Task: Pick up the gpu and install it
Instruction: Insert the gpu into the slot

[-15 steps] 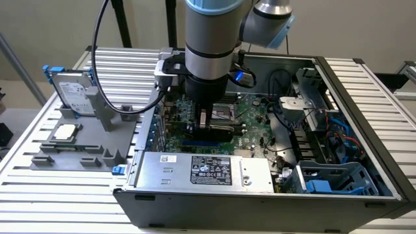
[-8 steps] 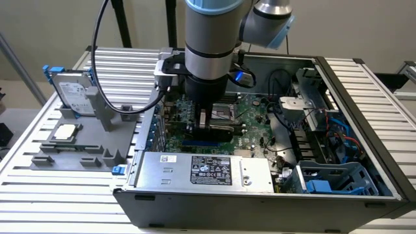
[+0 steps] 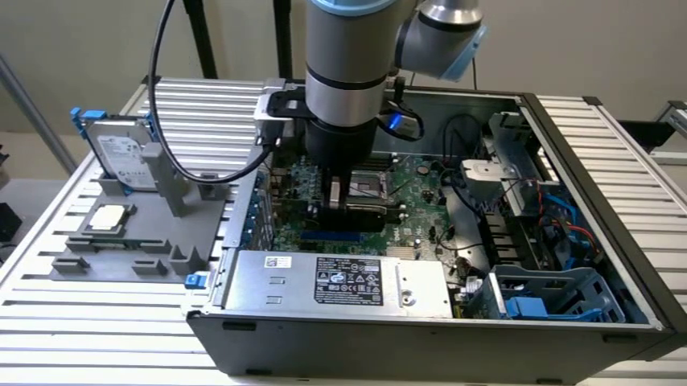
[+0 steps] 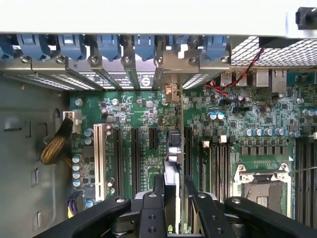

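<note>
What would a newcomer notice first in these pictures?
First, the robot arm reaching down into the open computer case, its pincer shut on the gpu, held edge-on just over the green motherboard. Then, on the grey holder at the exterior view's left, a hard drive stands upright.

The arm [image 3: 341, 72] points straight down, claw [image 4: 172, 198] closed edge-on.
</note>
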Motion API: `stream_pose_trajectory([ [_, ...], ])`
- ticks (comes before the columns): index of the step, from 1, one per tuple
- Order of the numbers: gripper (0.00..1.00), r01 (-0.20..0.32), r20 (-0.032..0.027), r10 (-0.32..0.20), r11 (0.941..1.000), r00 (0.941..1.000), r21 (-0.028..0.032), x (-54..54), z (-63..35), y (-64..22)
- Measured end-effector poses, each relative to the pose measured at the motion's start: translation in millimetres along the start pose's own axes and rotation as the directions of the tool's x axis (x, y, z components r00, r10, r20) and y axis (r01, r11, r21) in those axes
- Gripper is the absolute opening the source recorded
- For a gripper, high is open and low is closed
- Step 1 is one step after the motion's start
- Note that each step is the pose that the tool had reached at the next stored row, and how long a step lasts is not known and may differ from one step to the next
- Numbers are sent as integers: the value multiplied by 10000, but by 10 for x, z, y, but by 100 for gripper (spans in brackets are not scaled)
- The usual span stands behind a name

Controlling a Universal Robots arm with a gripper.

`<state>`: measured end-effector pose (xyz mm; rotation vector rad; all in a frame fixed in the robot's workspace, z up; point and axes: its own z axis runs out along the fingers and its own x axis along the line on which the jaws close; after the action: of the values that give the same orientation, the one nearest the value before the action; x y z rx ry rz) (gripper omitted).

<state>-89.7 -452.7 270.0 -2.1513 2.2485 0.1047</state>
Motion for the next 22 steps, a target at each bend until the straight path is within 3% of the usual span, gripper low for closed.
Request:
stream_pose_trajectory([
  [3, 0, -3, -95, 3, 10000, 10000, 2, 1, 0, 0],
  [4, 0, -5, -164, 5, 10000, 9999, 5, 1, 3, 1],
  [6, 0, -6, -238, 6, 10000, 9997, 9, 1, 10, 0],
  [15, 0, -8, -264, 8, 10000, 9997, 10, -23, 29, 22],
  [22, 0, -9, -318, 10, 10000, 9995, 12, -40, 63, 48],
])
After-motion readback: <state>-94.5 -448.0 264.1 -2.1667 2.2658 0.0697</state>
